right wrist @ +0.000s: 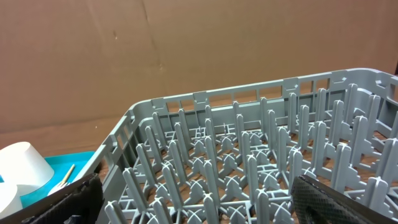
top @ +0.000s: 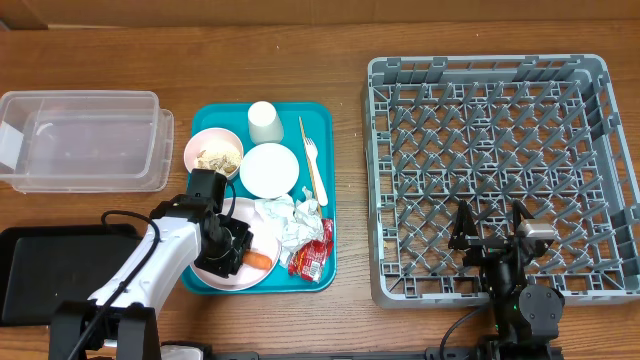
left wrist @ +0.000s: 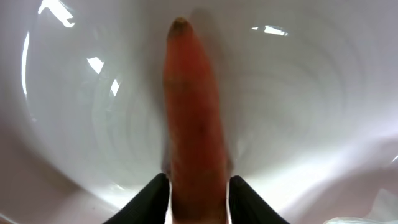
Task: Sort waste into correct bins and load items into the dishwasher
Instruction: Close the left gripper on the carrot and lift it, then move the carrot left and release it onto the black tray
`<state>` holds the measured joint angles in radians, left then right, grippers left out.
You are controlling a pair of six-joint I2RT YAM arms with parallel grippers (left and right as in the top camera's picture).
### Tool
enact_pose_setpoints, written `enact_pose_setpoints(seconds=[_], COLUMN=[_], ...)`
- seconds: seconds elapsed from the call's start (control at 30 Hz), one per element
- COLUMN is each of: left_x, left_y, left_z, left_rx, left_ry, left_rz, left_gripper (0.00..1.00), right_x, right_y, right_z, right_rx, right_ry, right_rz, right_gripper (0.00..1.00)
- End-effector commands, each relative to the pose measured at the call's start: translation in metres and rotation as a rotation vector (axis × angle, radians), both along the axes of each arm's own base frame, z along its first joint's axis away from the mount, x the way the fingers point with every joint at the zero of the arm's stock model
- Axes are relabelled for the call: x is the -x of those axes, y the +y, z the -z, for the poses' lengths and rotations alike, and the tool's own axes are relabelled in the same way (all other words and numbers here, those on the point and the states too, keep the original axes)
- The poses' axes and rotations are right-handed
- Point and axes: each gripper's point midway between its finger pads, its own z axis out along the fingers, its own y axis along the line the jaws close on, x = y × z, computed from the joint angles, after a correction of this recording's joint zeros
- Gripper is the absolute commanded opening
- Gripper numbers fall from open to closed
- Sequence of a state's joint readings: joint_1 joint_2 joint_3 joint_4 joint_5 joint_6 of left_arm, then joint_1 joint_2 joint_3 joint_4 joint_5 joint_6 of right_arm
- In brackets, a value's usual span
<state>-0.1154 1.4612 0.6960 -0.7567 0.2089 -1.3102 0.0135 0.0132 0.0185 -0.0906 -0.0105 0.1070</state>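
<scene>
The orange carrot piece [top: 259,261] lies on a white plate [top: 262,281] at the front left of the teal tray. My left gripper [top: 238,250] is down on the plate, its two fingers [left wrist: 198,199] pressed on either side of the carrot [left wrist: 193,118]. Crumpled white napkins [top: 289,220] and a red wrapper [top: 312,256] lie beside the plate. A pink bowl [top: 213,152] holds rice-like scraps. My right gripper [top: 492,236] is open and empty over the front of the grey dish rack [top: 500,75], [right wrist: 249,155].
The clear tub [top: 80,140] stands at the back left, the black tray [top: 30,270] at the front left. The teal tray [top: 322,120] also carries a white cup [top: 264,121], a small white plate [top: 270,170], a fork [top: 310,152] and a wooden stick [top: 317,183].
</scene>
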Motion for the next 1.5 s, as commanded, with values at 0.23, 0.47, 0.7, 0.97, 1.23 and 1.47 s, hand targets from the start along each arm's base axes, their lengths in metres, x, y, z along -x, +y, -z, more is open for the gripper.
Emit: enact_pose_setpoints(seconds=[0.23,0.47,0.7,0.97,1.23,1.47], left_x=[0.001,0.002,0.0,-0.009,0.024,0.046], left_y=[0.002,-0.003,-0.008,0.032,0.16,0.228], left_z=[0.0,-0.001,-0.022,-0.081,-0.099,-0.093], left_rx=[-0.009,0.021,0.047,-0.141,-0.187,-0.21], left_ry=[-0.003,-0.003,0.014,0.066,0.151,0.085], left_rz=[-0.009,0.008,0.081,0.056,-0.288,-0.517], left_gripper=[0.12,0.04,0.04,0.04,0.04,0.04], right_x=[0.0,0.0,0.0,0.0,0.0,0.0], right_y=[-0.002,-0.002,-0.002,-0.002,-0.002,-0.002], right_z=[0.003,0.003,0.003,0.003,0.003,0.003], right_rx=[0.003,0.003,0.003,0.003,0.003,0.003], right_ry=[0.0,0.0,0.0,0.0,0.0,0.0], right_rz=[0.013,0.013,0.013,0.013,0.013,0.013], right_gripper=[1.0,1.0,1.0,1.0,1.0,1.0])
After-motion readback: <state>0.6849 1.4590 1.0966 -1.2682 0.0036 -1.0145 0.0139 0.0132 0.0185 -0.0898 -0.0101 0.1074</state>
